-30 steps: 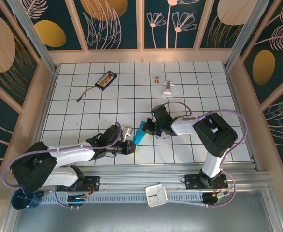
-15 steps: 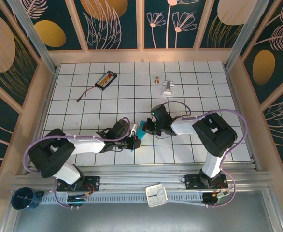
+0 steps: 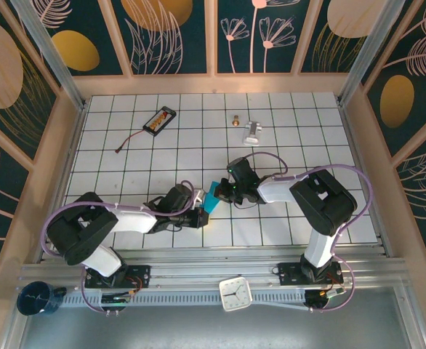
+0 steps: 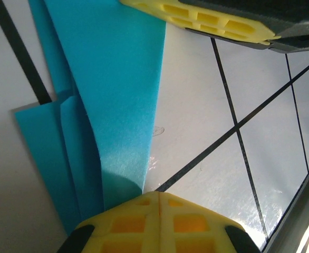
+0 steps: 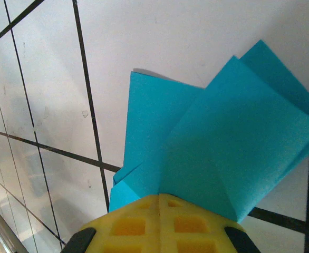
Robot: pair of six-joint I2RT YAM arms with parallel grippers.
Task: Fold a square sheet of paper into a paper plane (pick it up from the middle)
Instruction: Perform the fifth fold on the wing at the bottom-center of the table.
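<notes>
The square sheet of paper, teal-blue and folded into several layers, is held a little above the white grid table between both grippers. My left gripper is shut on its near-left end. In the left wrist view its yellow fingertips meet with a raised paper flap running into them. My right gripper is shut on the far-right end; in the right wrist view the paper fans out from the closed jaws. A right finger crosses the top of the left wrist view.
A black battery pack with a cable lies at the far left. A silver metal piece and a small brass part lie at the far middle. A white clock sits on the near rail, a blue cup at bottom left.
The left arm has folded in, its elbow swinging right and up, and its gripper has shifted slightly toward the right gripper. The visible paper between them has shrunk. The right arm stayed put.
</notes>
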